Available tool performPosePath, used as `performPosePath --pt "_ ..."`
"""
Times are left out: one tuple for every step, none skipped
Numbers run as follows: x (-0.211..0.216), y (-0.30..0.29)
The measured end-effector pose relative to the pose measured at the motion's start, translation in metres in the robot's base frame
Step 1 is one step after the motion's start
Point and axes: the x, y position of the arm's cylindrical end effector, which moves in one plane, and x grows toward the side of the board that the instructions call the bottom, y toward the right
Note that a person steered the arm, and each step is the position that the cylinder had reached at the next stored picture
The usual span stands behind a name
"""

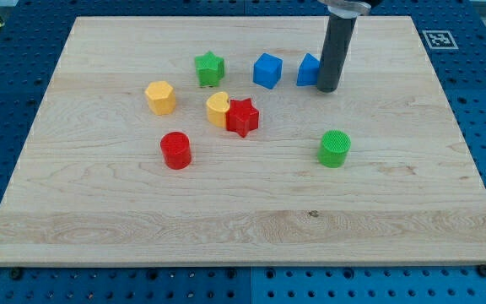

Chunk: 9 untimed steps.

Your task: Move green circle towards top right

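The green circle (334,149) is a short green cylinder standing right of the board's middle. My tip (327,89) rests on the board near the view's top, up and slightly left of the green circle, well apart from it. The rod stands right against a blue block (309,70) and hides its right side.
A blue cube (267,70) and a green star (210,68) lie left of the tip. A yellow hexagon (160,97), a yellow heart (218,109) touching a red star (243,116), and a red circle (175,150) lie at the middle left. The wooden board (445,169) ends in blue pegboard.
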Motion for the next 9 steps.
performPosePath --pt "0.000 0.010" --pt "-0.001 0.012" --pt "0.006 0.012" --pt "0.017 -0.007" --pt "0.038 -0.035" --pt "0.070 -0.053" --pt "0.106 -0.061" --pt "0.147 -0.052" --pt "0.151 -0.035"
